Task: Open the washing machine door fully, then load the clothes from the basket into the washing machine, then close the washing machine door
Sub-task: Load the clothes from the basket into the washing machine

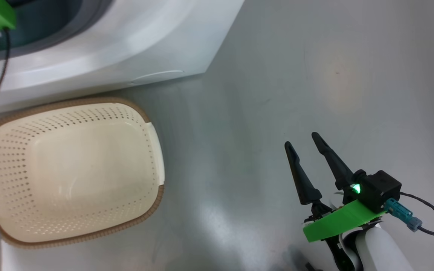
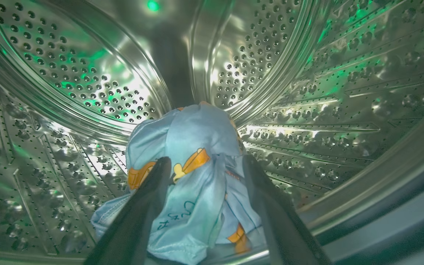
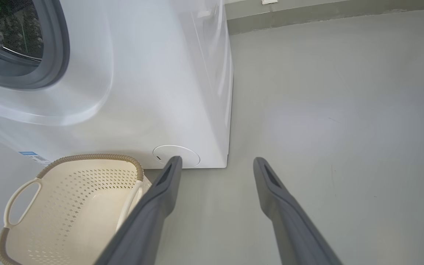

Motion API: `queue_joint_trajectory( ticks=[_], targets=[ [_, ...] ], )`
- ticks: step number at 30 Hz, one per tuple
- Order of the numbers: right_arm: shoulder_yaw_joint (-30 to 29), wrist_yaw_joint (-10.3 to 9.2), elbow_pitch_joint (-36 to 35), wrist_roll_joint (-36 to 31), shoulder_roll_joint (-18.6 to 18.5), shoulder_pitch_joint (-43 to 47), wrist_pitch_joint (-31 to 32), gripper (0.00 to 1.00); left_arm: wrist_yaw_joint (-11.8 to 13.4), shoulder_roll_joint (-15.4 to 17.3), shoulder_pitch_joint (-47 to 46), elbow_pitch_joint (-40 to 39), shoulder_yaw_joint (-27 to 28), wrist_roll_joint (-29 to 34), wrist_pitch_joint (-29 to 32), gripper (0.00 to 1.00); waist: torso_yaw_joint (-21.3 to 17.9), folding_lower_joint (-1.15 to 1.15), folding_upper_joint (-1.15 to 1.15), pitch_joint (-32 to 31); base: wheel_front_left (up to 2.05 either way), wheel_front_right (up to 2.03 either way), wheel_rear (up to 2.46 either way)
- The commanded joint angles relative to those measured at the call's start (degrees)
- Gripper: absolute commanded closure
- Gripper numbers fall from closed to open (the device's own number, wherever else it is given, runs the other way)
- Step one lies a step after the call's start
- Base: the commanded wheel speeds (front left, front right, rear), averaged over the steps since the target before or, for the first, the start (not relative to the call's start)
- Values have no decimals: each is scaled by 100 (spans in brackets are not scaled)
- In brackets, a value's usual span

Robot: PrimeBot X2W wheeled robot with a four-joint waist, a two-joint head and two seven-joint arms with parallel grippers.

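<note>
Inside drum of washing machine: left claw spread, light blue garment heaped btw fingers, not pinched. Basket bare, so prob. last load. Right claw spread too, idle over floor. Could snag cloth on pull-back, drag it onto gasket; would then jam in door at closing.
</note>
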Motion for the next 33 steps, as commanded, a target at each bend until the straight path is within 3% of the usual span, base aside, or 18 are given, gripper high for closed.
queue_joint_trajectory(
  ticks=[1, 16, 33],
  targets=[
    [94, 9, -84, -14, 6, 41, -69, 0, -3, 197, 132, -115, 73, -25, -29, 0, 72, 0, 0, -81, 0, 0, 0],
    [-87, 9, 39, -150, 6, -2, -69, 0, -31, -112, 1285, -641, 209, -111, -29, 0, 510, 0, 0, -801, 0, 0, 0],
    [-262, 9, 82, -210, 6, 333, -69, 0, 43, -275, 3236, -2410, 578, 195, -29, 0, 927, 0, 0, -1936, 0, 0, 0]
  ],
)
